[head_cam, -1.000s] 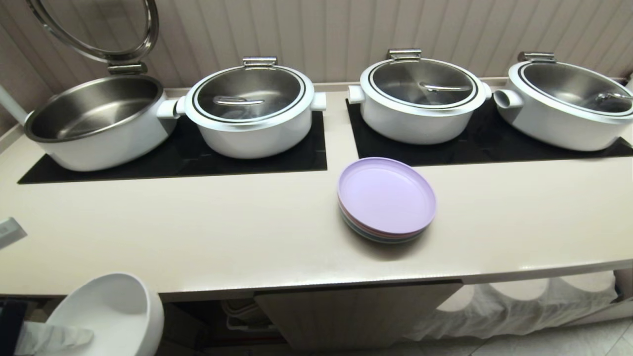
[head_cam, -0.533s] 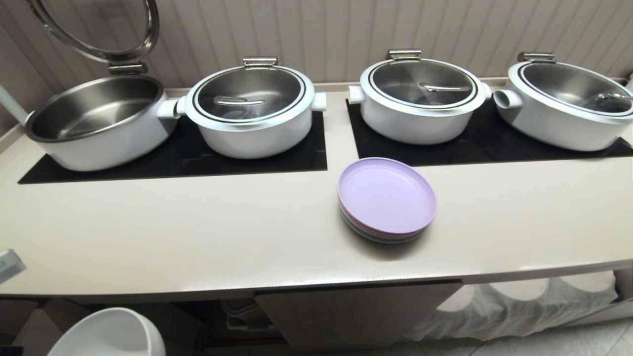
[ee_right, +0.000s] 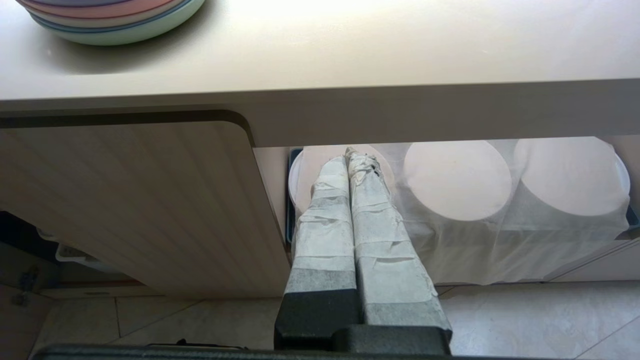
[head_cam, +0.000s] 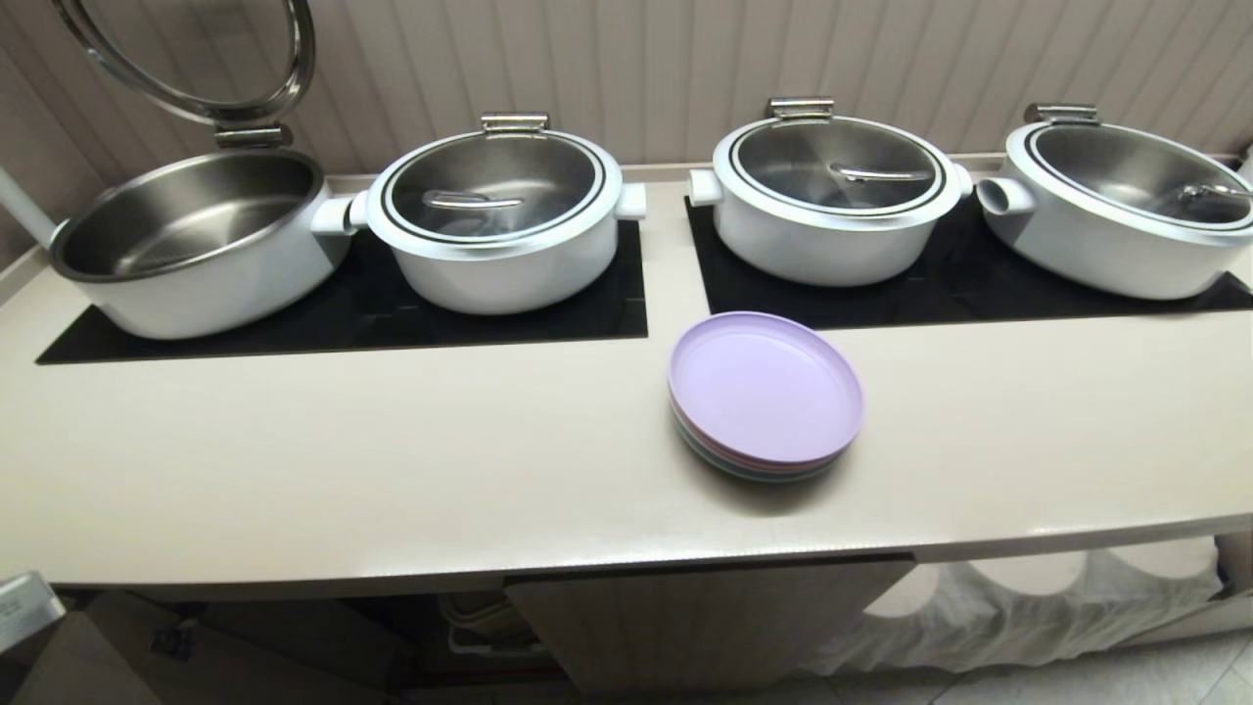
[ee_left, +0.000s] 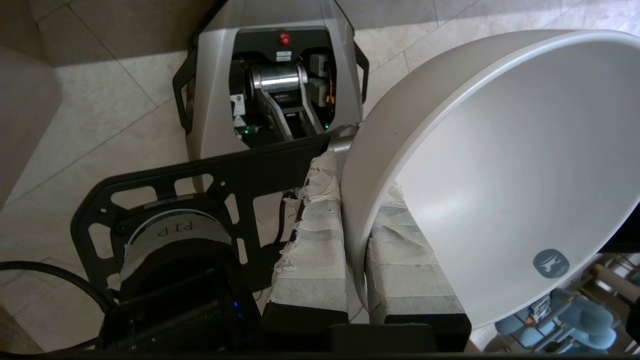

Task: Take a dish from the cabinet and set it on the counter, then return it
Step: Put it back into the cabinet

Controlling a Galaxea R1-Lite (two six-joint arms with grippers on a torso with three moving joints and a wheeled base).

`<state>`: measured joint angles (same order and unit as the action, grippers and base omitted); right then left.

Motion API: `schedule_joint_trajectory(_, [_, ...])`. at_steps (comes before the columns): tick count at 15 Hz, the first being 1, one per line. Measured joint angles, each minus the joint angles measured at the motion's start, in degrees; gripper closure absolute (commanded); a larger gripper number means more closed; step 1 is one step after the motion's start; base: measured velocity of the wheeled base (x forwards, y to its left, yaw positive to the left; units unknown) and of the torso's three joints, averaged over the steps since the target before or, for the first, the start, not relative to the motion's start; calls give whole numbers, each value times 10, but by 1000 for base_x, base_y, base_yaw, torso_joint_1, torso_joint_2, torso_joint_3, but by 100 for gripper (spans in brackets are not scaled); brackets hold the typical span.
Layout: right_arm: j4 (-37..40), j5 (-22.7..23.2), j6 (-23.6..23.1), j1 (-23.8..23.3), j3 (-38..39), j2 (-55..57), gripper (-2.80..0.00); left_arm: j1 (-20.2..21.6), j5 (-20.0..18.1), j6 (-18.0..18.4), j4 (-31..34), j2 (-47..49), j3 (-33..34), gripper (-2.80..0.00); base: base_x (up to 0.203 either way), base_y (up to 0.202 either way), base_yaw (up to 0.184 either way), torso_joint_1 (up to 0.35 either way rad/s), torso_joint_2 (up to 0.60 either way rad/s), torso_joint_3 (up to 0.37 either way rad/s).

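I see bowl: smooth white ceramic, satin sheen. Left gripper fingers: wrapped in rough, frayed white tape over black plastic. Right gripper fingers: same crinkled tape. Counter: smooth beige, soft gloss; inset panels glossy black. Pots: glossy white shells, brushed steel inside, glass lids. Plates: matt plastic, lilac on top. Cabinet door: ribbed wood-look, matt. Thin white cloth draped. Floor: smooth pale tile.

White tape is wrapping both grippers' fingers, fraying at the edges. The grey base is showing a red button and black brackets.
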<state>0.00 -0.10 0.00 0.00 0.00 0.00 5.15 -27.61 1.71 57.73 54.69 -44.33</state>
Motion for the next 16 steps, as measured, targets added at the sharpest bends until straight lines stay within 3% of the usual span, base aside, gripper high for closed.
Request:
schedule_joint_trajectory(3, [0,0,0,0,0,0,0,-13,0,-18,5,-15,5,0,0,0,0,0,0,0])
schedule_joint_trajectory(9, [0,0,0,0,0,0,0,-55,0,-19,7,-48,24,0,0,0,0,0,0,0])
schedule_joint_trajectory(16, [0,0,0,0,0,0,0,-54,1,-18,11,-79,44,0,0,0,0,0,0,0])
